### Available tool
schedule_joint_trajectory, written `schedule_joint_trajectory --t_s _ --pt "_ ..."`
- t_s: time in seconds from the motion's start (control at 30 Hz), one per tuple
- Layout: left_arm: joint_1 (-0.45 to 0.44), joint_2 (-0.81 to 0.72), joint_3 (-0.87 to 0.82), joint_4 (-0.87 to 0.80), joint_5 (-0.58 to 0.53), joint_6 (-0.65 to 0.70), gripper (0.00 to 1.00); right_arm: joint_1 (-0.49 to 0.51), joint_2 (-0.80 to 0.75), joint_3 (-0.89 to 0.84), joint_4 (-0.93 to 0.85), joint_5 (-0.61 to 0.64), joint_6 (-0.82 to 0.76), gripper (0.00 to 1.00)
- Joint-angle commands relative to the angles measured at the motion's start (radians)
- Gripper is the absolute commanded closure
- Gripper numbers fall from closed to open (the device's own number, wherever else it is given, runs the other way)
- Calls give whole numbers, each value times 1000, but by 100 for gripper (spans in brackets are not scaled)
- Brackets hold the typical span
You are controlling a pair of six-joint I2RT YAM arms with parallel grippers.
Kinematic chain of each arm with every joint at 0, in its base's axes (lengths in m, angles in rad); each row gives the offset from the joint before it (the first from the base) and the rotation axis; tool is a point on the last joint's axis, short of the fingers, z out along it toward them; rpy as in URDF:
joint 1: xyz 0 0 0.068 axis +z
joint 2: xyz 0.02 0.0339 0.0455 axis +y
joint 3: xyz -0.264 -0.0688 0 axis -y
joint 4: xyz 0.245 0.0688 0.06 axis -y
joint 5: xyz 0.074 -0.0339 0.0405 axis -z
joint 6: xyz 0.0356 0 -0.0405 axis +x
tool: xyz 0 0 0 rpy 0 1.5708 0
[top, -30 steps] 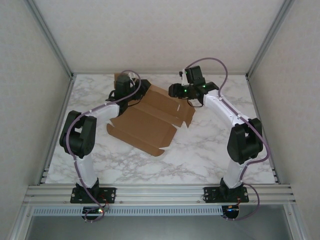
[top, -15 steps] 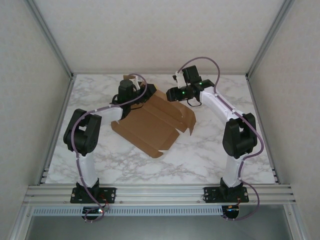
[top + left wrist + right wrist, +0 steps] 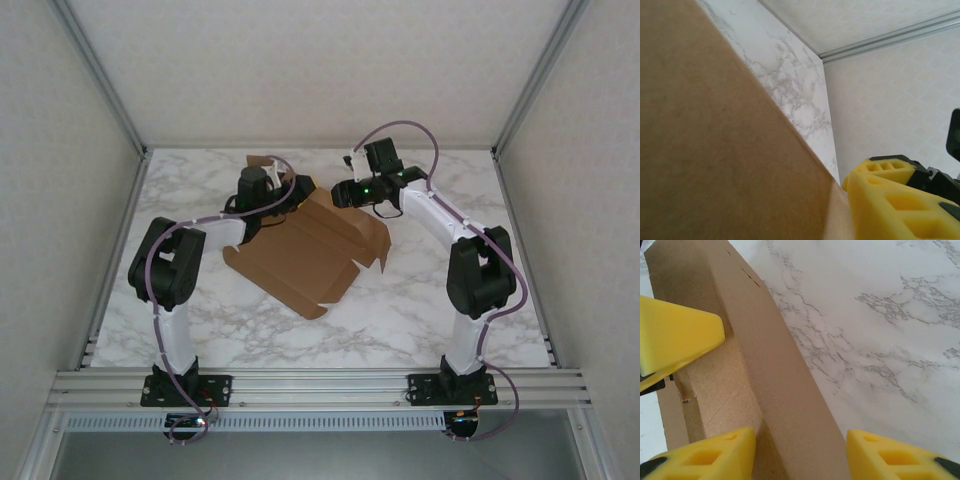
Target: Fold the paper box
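Observation:
The paper box (image 3: 300, 255) is a brown cardboard sheet lying mostly flat mid-table, with its far edge lifted. My left gripper (image 3: 288, 190) is at that far edge. In the left wrist view the cardboard (image 3: 715, 150) hides one finger; the other yellow finger (image 3: 890, 205) stands well off to the side, so the jaws are open. My right gripper (image 3: 340, 193) is at the far right corner. It is open (image 3: 801, 450) and straddles a raised cardboard wall (image 3: 770, 365) without pinching it. One left finger (image 3: 675, 340) shows across that wall.
The white marble table (image 3: 420, 300) is walled by pale panels on three sides. An aluminium rail (image 3: 320, 385) with both arm bases runs along the near edge. Bare marble lies right of the box and in front of it.
The left jaws have spread apart. The right gripper has stayed at the box's far right wall. The box has shifted slightly and a far flap stands higher.

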Motion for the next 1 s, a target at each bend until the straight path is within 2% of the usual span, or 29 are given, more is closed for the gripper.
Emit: schedule_joint_trajectory --t_s 0.0,0.13,0.43,0.6,0.67,0.83,0.97 --pt "9 -63 -35 26 10 5 47 2 -5 -42 -36 28 -15 51" --pt "9 -83 -83 81 12 -8 52 3 -10 -46 -28 25 -9 52" --pt "7 -48 -100 201 31 -70 74 2 -13 -46 -22 5 3 54" --pt "7 -39 -129 304 11 -149 84 3 -84 -59 -8 58 47 51" --pt "7 -42 -151 357 -13 -195 88 2 -141 -88 25 126 129 49" --pt "-3 -35 -196 499 -61 -306 93 15 -289 -188 112 189 402 50" --pt "-23 -41 -230 552 -126 -330 96 39 -390 -295 138 251 651 54"
